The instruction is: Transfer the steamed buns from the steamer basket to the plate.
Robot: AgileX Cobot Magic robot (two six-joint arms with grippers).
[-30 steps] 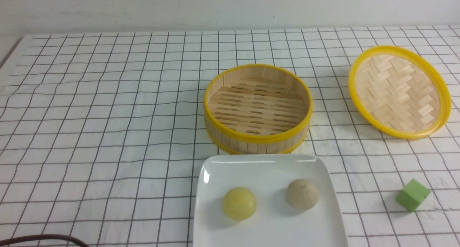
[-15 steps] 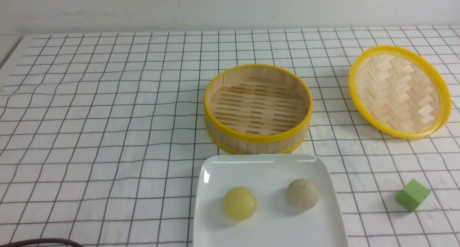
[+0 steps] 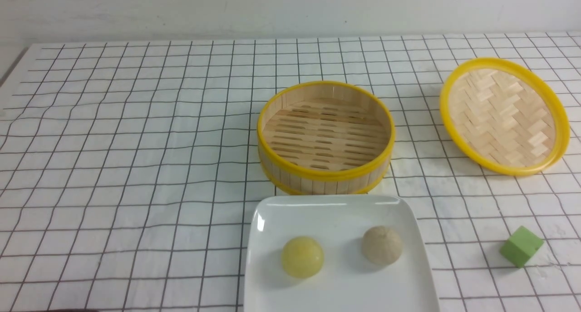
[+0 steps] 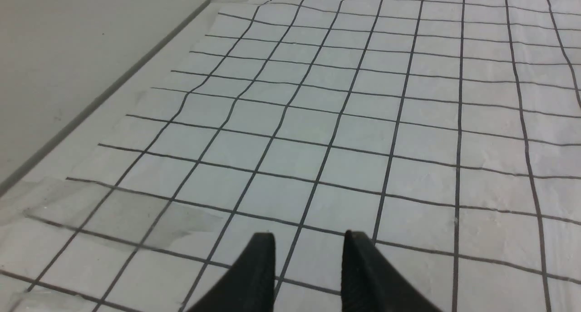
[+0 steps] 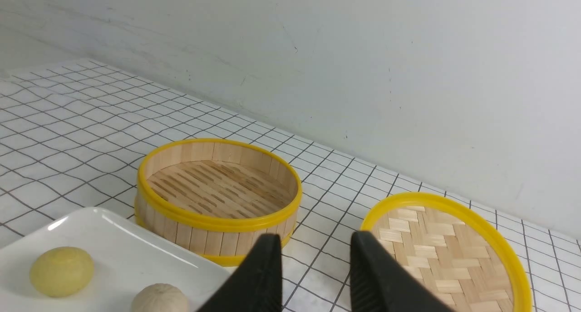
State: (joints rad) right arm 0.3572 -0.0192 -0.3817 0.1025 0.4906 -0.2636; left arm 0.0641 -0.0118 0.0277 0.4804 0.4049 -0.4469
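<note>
We find both steamed buns on the plate, the pale yellow bun and the pleated beige bun sitting apart from each other, while the steamer basket just behind the plate shows only its bare slatted floor, so we judge the transfer done. Our left gripper hangs over bare checked cloth and our right gripper looks toward the basket and the woven lid; each has its jaws parted with nothing between them, which suits arms drawn clear.
</note>
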